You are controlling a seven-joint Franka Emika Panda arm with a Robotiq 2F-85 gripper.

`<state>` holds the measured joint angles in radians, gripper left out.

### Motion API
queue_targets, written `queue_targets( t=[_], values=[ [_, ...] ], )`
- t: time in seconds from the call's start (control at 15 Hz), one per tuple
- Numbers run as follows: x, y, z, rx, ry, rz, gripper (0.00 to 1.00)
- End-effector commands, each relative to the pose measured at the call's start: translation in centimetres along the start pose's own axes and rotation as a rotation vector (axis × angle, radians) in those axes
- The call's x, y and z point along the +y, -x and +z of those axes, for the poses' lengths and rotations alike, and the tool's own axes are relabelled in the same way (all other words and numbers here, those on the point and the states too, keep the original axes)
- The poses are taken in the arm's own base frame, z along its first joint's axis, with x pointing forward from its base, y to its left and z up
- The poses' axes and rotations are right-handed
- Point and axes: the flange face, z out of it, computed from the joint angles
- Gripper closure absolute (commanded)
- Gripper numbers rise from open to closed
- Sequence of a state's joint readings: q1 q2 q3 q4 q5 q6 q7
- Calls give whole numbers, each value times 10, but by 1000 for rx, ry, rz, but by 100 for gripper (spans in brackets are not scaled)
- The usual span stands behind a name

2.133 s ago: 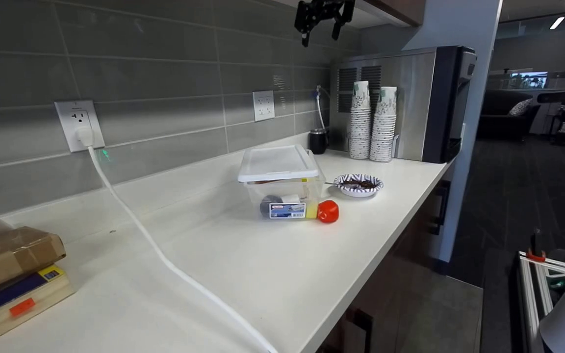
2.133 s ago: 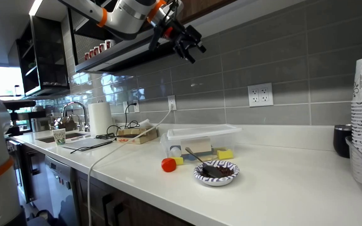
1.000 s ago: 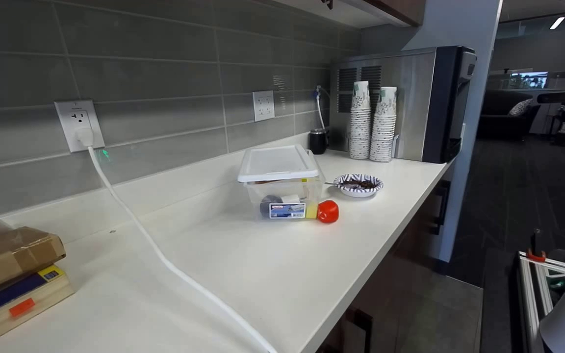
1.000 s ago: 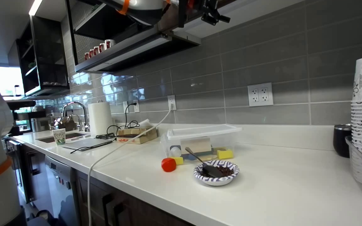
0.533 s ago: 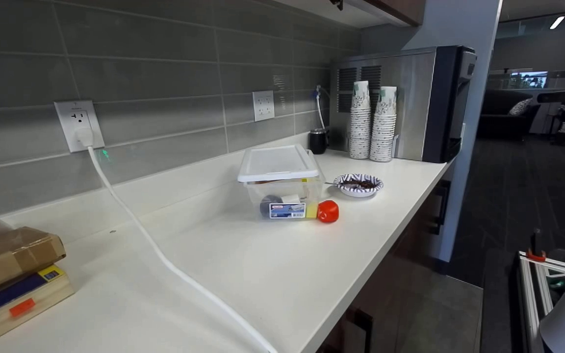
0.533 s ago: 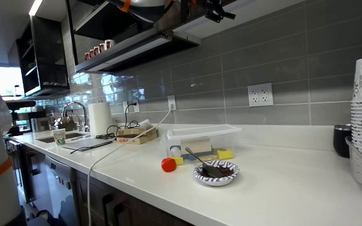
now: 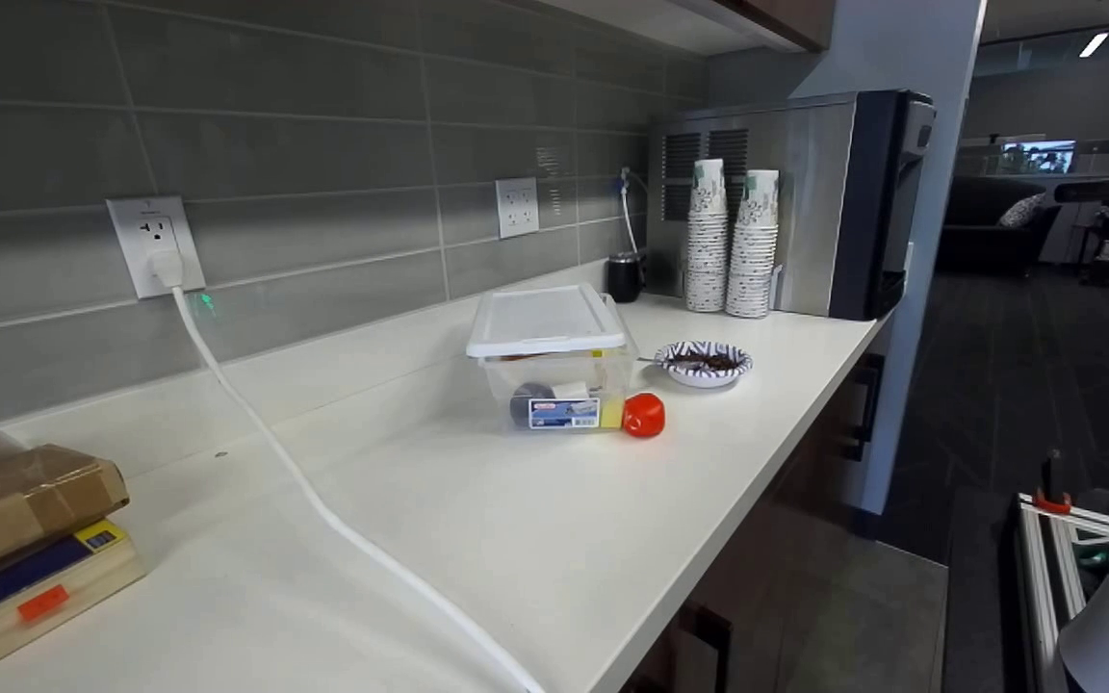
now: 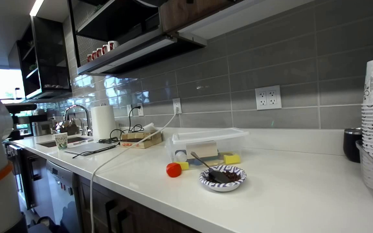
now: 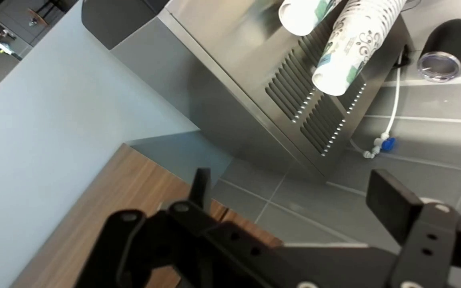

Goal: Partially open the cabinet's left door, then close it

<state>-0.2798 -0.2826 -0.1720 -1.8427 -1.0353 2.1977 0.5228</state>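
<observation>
the gripper [image 9: 297, 194] is spread wide, nothing held. the cabinet [image 9: 124, 184] is partly hidden by one jaw; beyond the jaws, wall tiles [image 9: 302, 216], a steel machine [image 9: 250, 72], paper cups [image 9: 352, 48] and a black tumbler [image 9: 450, 42] are seen.

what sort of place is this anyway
Probably a shared office kitchen or break room: an exterior view shows a curved faucet and a paper towel roll, and both exterior views show tall stacks of paper cups.
</observation>
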Motion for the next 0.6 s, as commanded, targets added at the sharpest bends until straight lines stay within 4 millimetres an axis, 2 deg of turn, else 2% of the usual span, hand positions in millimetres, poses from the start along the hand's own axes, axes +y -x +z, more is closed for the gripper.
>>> queue_targets(
  t=[0.0,0.13,0.47,0.53],
  values=[
    [31,-13,-3,39,33,83,0],
    [34,-33,-3,120,21,146,0],
    [3,-80,0,287,-74,254,0],
    [9,-84,3,282,-58,264,0]
  ],
)
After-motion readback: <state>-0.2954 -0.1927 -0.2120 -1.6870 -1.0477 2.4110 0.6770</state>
